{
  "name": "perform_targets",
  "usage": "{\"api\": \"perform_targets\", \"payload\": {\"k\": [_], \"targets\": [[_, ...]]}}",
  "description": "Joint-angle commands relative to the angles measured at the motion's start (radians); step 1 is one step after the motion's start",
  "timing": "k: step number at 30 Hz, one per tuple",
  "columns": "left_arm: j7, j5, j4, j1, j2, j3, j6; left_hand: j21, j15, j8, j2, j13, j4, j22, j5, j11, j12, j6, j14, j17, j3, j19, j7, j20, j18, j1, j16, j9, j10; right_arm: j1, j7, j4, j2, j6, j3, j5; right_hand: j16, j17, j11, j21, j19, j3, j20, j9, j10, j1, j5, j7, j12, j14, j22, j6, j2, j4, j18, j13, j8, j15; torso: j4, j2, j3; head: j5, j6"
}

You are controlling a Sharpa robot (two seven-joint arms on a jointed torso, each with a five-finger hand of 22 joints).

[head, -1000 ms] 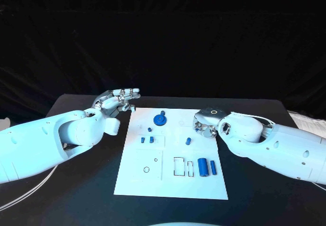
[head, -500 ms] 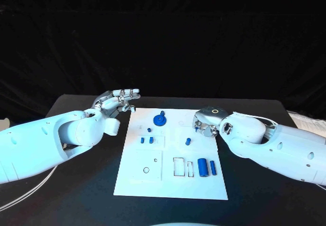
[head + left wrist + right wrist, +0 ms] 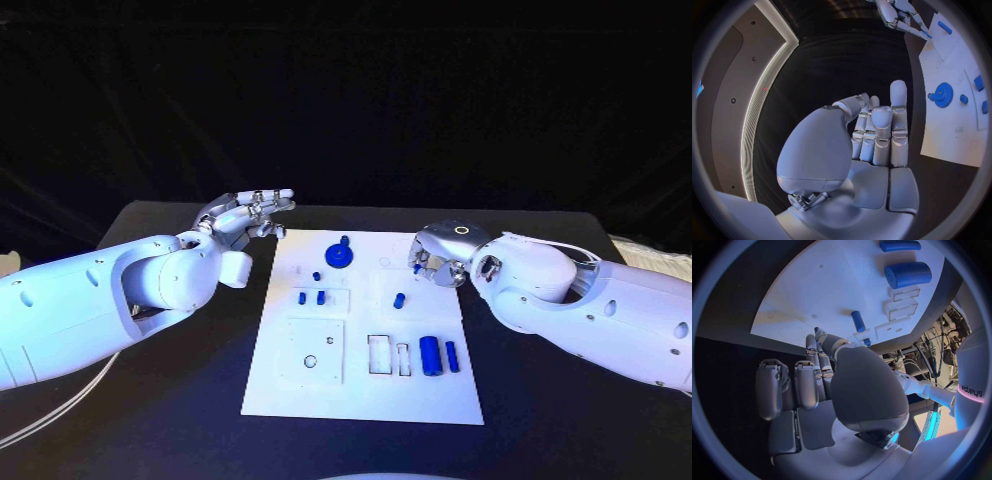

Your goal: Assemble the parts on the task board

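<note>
The white task board (image 3: 361,385) lies in the middle of the table. On it are a blue gear (image 3: 339,255), two small blue blocks (image 3: 312,297), a short blue peg (image 3: 398,299) and two blue cylinders (image 3: 438,354). My right hand (image 3: 437,266) hovers over the board's right edge with its fingers curled, and a small blue part (image 3: 417,268) shows at its fingertips. In the right wrist view that small blue part (image 3: 867,341) sits by the thumb tip, left of the peg (image 3: 857,321). My left hand (image 3: 248,214) is held up beyond the board's far left corner, fingers straight and empty (image 3: 876,135).
Empty rectangular slots (image 3: 382,353) lie beside the cylinders, and a square plate with small holes (image 3: 316,350) sits at the board's left. Black table (image 3: 173,400) surrounds the board, with both forearms over its sides.
My right hand has drawn a little away from me along the board's right edge. The left hand and the parts on the board have stayed put.
</note>
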Motion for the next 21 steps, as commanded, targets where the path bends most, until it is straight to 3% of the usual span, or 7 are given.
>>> {"api": "perform_targets", "payload": {"k": [1, 8, 12, 21], "targets": [[0.001, 0.004, 0.0, 0.0, 0.0, 0.001, 0.013, -0.006, 0.001, 0.0, 0.004, 0.0, -0.007, -0.001, 0.004, 0.0, 0.006, -0.009, -0.007, -0.003, -0.001, -0.003, 0.003, -0.001, 0.019, 0.002, -0.007, -0.001, -0.006, 0.001, 0.0, 0.035, -0.005, -0.027, 0.005, 0.015, 0.006, 0.011, 0.0, 0.004, 0.001, 0.003, -0.009, 0.001, 0.005, -0.009, 0.003, 0.001, 0.001, 0.059, 0.002, 0.005, 0.001, 0.001, 0.014, -0.001, 0.002, -0.01, 0.0001, 0.001, 0.0005, 0.005, 0.0], [0.001, 0.004, -0.002, 0.0, 0.003, 0.001, 0.016, -0.006, 0.001, 0.0, 0.004, 0.0, -0.007, -0.001, 0.004, 0.0, 0.006, -0.009, -0.007, -0.003, -0.001, -0.003, 0.003, -0.001, 0.019, 0.002, -0.007, -0.001, -0.006, -0.002, 0.016, 0.116, 0.005, -0.052, 0.012, 0.031, 0.007, 0.012, 0.0, 0.006, 0.002, 0.003, -0.009, 0.001, 0.005, -0.01, 0.004, 0.001, 0.001, 0.059, 0.003, 0.005, 0.001, 0.001, 0.013, -0.001, 0.001, -0.01, 0.0015, 0.001, 0.0004, 0.02, 0.0], [0.001, 0.004, -0.001, 0.0, 0.004, 0.001, 0.018, -0.006, 0.001, 0.0, 0.004, 0.0, -0.007, -0.001, 0.004, 0.0, 0.006, -0.009, -0.007, -0.003, -0.001, -0.003, 0.003, -0.001, 0.019, 0.002, -0.007, -0.001, -0.006, -0.013, 0.024, 0.141, 0.029, -0.052, 0.013, 0.034, 0.007, 0.013, 0.001, 0.006, 0.003, 0.005, -0.009, 0.001, 0.006, -0.009, 0.004, 0.003, 0.001, 0.059, 0.004, 0.005, 0.002, -0.001, 0.013, -0.003, 0.001, -0.009, 0.0011, 0.0, -0.0014, 0.035, -0.007], [0.0, 0.004, 0.002, 0.0, 0.008, 0.001, 0.021, -0.006, 0.001, -0.001, 0.004, 0.0, -0.008, -0.001, 0.004, 0.001, 0.007, -0.01, -0.007, -0.003, -0.001, -0.003, 0.003, -0.001, 0.019, 0.002, -0.006, -0.001, -0.007, -0.072, 0.05, 0.14, 0.107, -0.043, 0.013, 0.035, 0.007, 0.012, 0.004, 0.006, 0.002, 0.008, -0.008, 0.002, 0.006, -0.007, 0.005, 0.007, 0.0, 0.059, 0.003, 0.004, 0.003, -0.005, 0.013, -0.005, -0.001, -0.007, 0.0028, 0.001, -0.0027, 0.08, -0.026]]}}
